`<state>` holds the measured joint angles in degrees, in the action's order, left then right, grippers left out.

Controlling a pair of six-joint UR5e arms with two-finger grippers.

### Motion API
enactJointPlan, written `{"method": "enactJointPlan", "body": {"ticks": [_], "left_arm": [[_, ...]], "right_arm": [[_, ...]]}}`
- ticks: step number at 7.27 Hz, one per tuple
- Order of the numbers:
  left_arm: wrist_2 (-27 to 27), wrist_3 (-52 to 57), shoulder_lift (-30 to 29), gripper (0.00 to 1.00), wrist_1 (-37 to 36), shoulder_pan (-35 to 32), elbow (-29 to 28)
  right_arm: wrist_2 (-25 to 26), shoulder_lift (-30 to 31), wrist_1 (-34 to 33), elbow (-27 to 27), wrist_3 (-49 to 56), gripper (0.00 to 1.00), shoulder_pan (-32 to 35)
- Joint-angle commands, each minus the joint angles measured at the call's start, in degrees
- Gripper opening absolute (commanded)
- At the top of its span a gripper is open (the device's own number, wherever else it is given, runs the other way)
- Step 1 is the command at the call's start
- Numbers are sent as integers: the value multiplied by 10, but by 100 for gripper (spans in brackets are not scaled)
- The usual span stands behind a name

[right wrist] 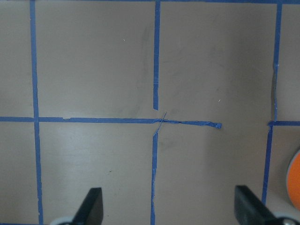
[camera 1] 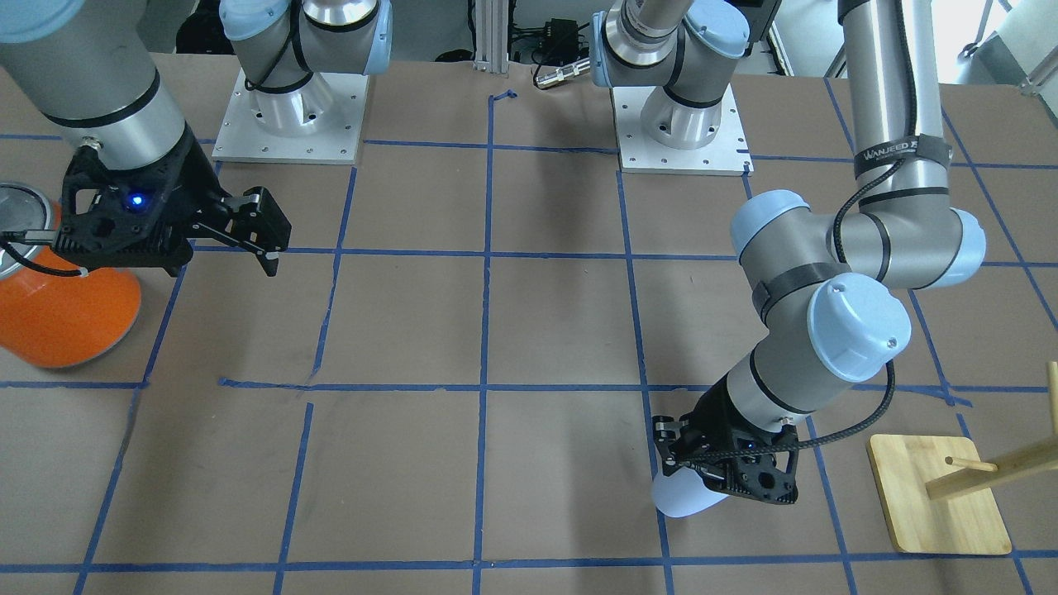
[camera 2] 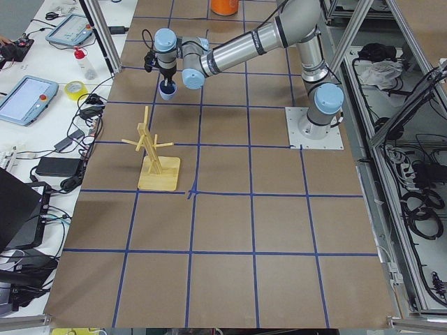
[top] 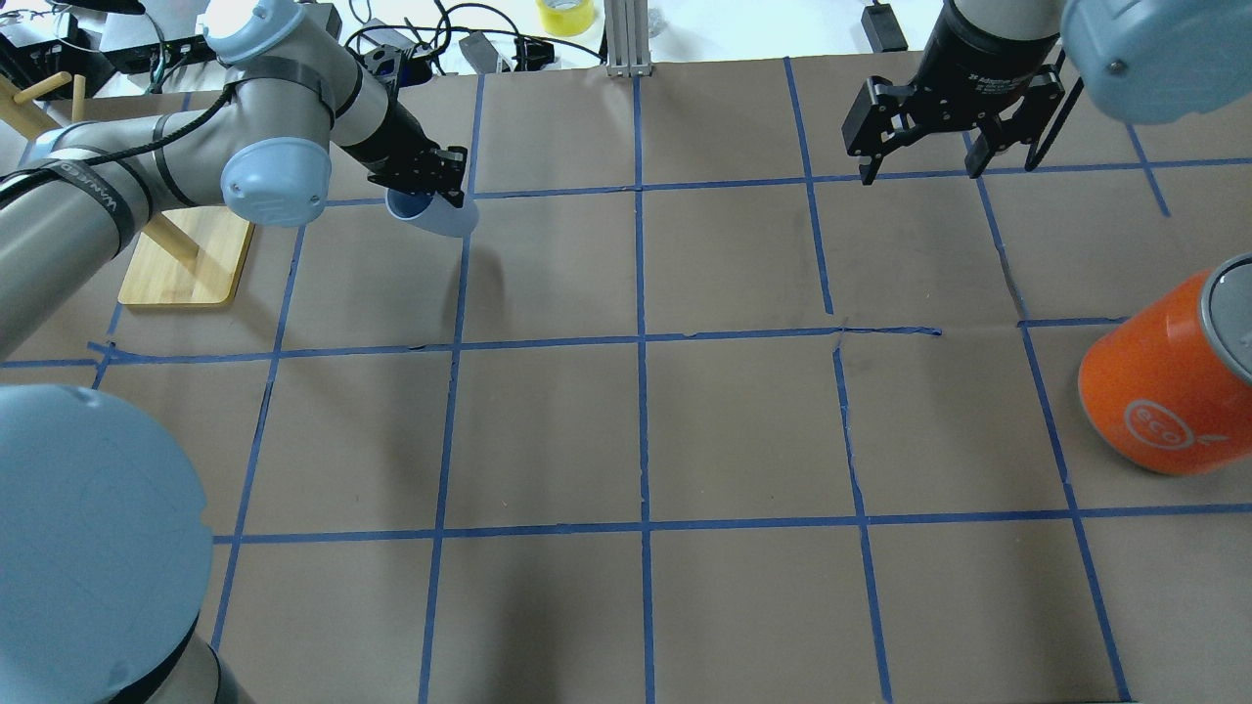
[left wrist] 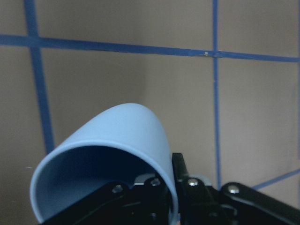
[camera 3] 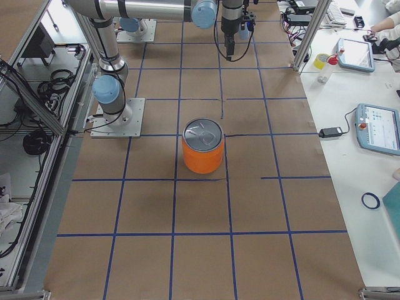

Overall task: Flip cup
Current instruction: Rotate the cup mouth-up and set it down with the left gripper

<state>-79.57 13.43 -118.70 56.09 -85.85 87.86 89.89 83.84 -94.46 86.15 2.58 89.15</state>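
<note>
The pale lavender-blue cup (top: pixel 437 212) is held tilted by my left gripper (top: pixel 427 191), which is shut on its rim wall. The cup also shows in the front-facing view (camera 1: pixel 684 493) below the left gripper (camera 1: pixel 702 471). In the left wrist view the cup (left wrist: pixel 122 140) fills the lower left with its open mouth toward the camera. In the left side view the cup (camera 2: pixel 166 91) hangs under the wrist. My right gripper (top: pixel 922 156) is open and empty above the table at the far right; it also shows in the front-facing view (camera 1: pixel 269 240).
A large orange canister (top: pixel 1169 376) with a silver top stands at the right side, also in the front-facing view (camera 1: pixel 58 306). A wooden peg stand on a board (top: pixel 186 259) stands beside the left arm. Blue tape lines grid the brown table.
</note>
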Motion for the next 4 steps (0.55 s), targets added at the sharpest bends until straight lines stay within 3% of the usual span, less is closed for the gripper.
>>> {"method": "enactJointPlan", "body": {"ticks": [1,4], "left_arm": [[-133,90,-14,0,2,2,-7],[-166,83,-20,0,32,3,-5]], "right_arm": [[4,0,0,3,1,100,8],[4,1,0,3,1,100,8]]}}
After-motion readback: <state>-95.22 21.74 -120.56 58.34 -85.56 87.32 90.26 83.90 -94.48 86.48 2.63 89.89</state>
